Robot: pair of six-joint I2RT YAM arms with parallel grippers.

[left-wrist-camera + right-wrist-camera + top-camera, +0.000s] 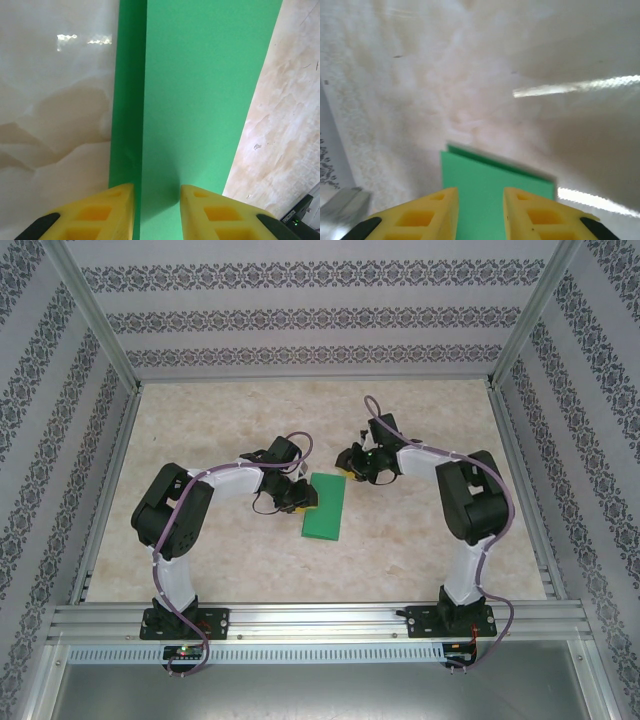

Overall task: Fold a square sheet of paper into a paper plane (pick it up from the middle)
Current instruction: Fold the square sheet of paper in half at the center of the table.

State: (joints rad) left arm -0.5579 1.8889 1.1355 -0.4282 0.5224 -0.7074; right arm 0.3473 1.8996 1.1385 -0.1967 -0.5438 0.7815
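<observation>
Top view: bright green thin paper sheet (325,508) lies flat on the pale glossy marbled tabletop (200,430). It reads as a narrow rectangle, so probably folded in half already. Left gripper (301,497) sits at one long edge, tips over or touching it. Right gripper (356,472) is at the opposite far corner, tips just beside the sheet.

Left wrist view: yellow ribbed fingers (117,207) are apart, with nothing clamped. The sheet (200,100) runs straight ahead of the tips and under the gap between them. A darker green strip on the left-finger side is likely a lower layer peeking out.

Right wrist view: blurry. Yellow fingers (527,212) are apart and nothing is held. The sheet's end (490,175) lies just ahead of and below the tips; I can't tell whether they touch it.

Handling, as I judge it: the sheet is light and limp, lies flush on a slick top, and will likely skate if nudged. It creases for good and crumples under a hard pinch. Best hold is mid-way along the loose long edge, one finger slid under, while the other gripper pins the sheet down.
</observation>
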